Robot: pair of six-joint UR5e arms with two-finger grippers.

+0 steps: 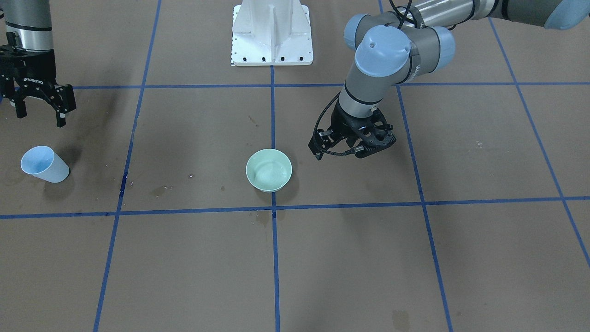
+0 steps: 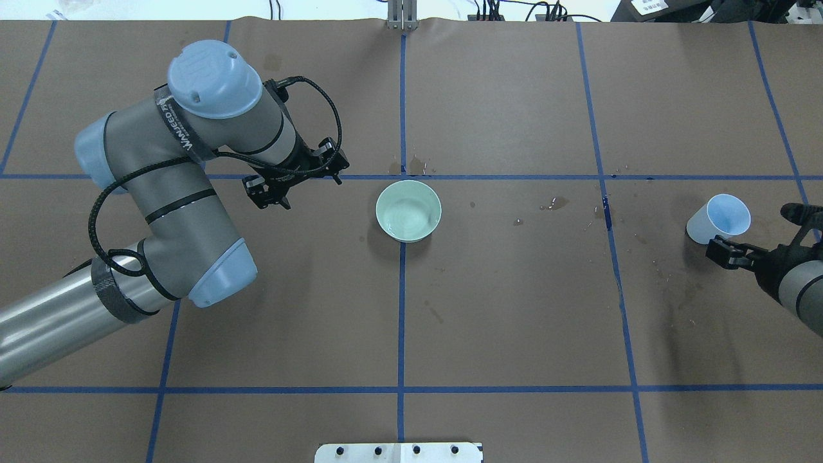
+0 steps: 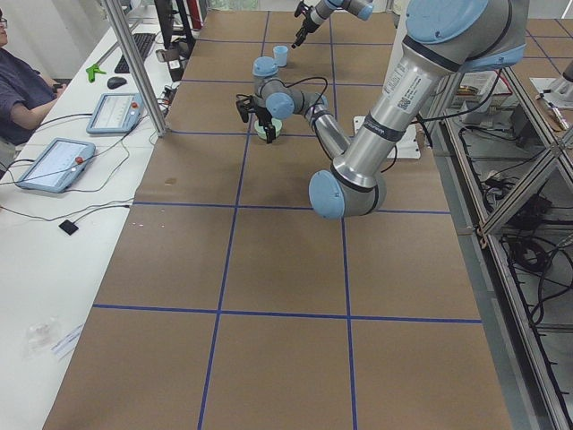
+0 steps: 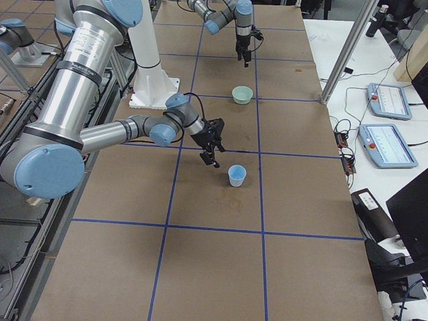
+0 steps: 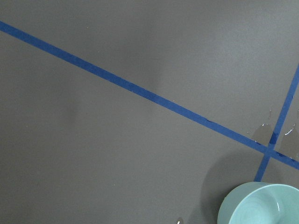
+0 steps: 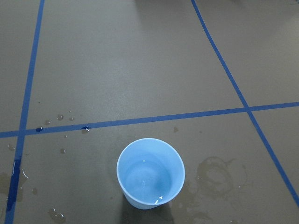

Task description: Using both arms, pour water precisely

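Nearest the robot we saw the white pedestal (image 2: 398, 452) at the edge of the brown table (image 2: 514, 321), which was crossed by blue tape lines (image 2: 401, 308). Farther out on the right, the right hand (image 2: 755, 229) hung just beside the blue cup (image 2: 719, 218), its fingers spread wide with nothing between them, and it was clear of the cup. The cup stood upright, and the water (image 6: 148, 179) lay in its bottom as a faint sheen. At much the same depth, mid-table, the pale green bowl (image 2: 408, 210) sat on a tape line; we could not tell whether it held water. Slightly beyond and to its left, the left hand (image 2: 297, 186) hovered over bare table, fingers apart and empty, near the bowl but not touching it. Past the bowl, dark wet stains (image 2: 415, 166) marked a tape crossing.
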